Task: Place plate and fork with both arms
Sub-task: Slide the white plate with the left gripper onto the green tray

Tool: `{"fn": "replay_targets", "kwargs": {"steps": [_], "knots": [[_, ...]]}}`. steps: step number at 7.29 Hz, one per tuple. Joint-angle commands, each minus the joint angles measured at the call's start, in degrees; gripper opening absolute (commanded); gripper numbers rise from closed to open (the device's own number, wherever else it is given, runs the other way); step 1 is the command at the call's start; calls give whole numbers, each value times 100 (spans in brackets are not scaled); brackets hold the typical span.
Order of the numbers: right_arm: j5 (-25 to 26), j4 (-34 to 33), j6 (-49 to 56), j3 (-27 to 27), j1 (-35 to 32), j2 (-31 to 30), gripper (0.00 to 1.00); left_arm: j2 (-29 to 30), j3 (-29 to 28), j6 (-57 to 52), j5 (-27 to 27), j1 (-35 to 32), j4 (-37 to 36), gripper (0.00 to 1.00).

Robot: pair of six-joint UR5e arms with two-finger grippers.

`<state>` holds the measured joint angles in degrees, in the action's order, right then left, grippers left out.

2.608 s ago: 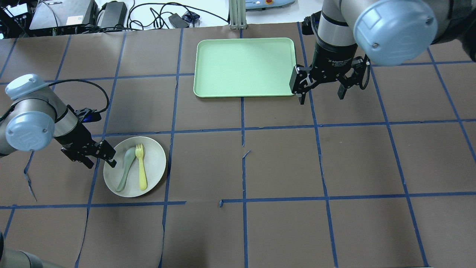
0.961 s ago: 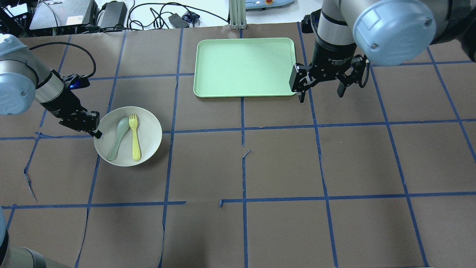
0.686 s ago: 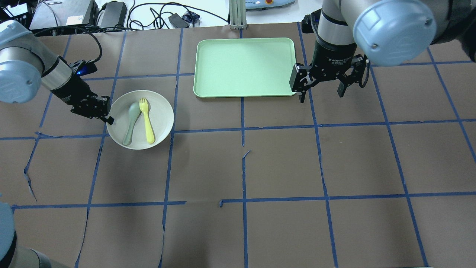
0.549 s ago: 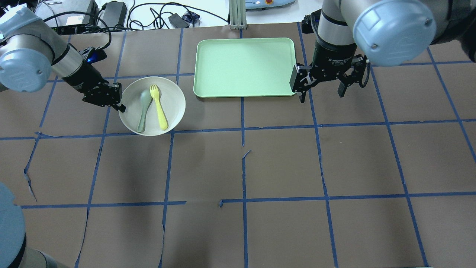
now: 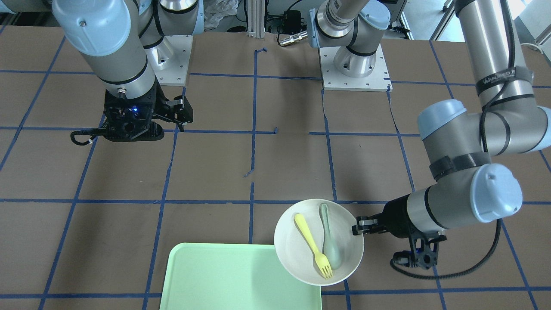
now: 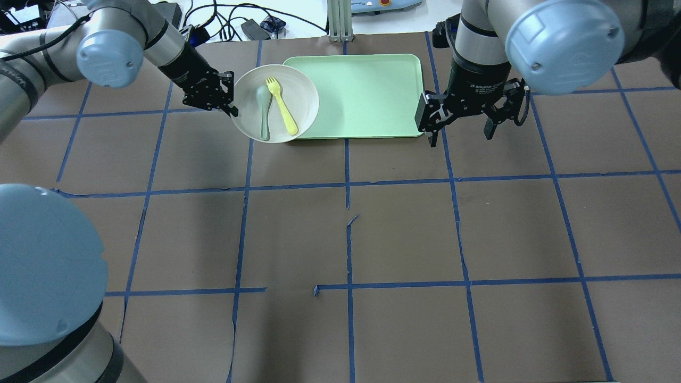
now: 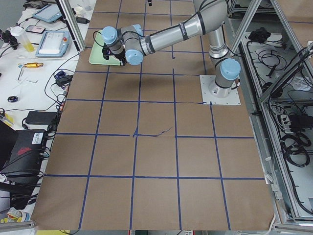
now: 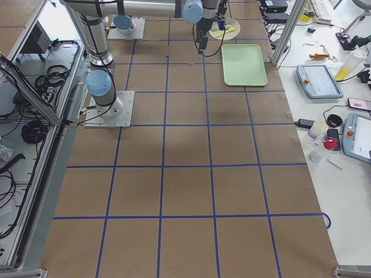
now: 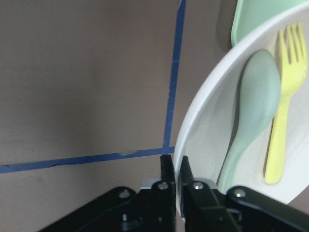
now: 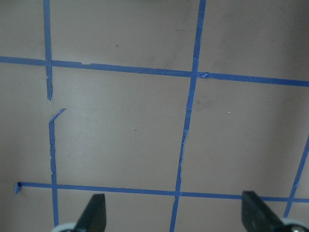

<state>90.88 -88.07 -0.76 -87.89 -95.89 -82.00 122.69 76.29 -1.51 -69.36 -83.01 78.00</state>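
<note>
The plate (image 6: 304, 91), holding fork (image 6: 282, 105) and spoon (image 6: 264, 109), overlaps the left edge of the tray (image 6: 367, 90), pinched by left fingers (image 9: 167, 179); right fingers (image 6: 488, 130) spread.

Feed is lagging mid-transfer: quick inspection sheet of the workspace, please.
Surface: brown paper table with blue tape grid, torn in places.
Job's things: plate overlaps the green tray's left edge; fork lies in it.
Clutter: grey-green spoon beside the fork in the plate.
Grippers: left gripper shut on the plate's rim; right gripper open, empty, beside the tray.
Cables: black cable loops off the left wrist.
Surroundings: electronics and cords beyond the far edge.
</note>
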Motion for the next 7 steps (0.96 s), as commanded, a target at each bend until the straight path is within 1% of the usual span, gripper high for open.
{"fn": "replay_targets", "kwargs": {"steps": [1,2,3,5,7], "knots": [[-18,0,-3,0,0,0,100,840,-989,755,98,-373,-248,0],[-35,9,-12,0,-8,0,100,1227,-1515,1010,141,-513,-250,0],[-35,9,-3,0,-8,0,100,1518,-1807,1387,542,-645,-276,0],[-44,9,-12,0,-17,-9,100,1836,-1837,1530,599,-787,-652,0],[-44,9,-12,-17,-44,-9,100,1969,-1819,1444,599,-893,-663,0]]}}
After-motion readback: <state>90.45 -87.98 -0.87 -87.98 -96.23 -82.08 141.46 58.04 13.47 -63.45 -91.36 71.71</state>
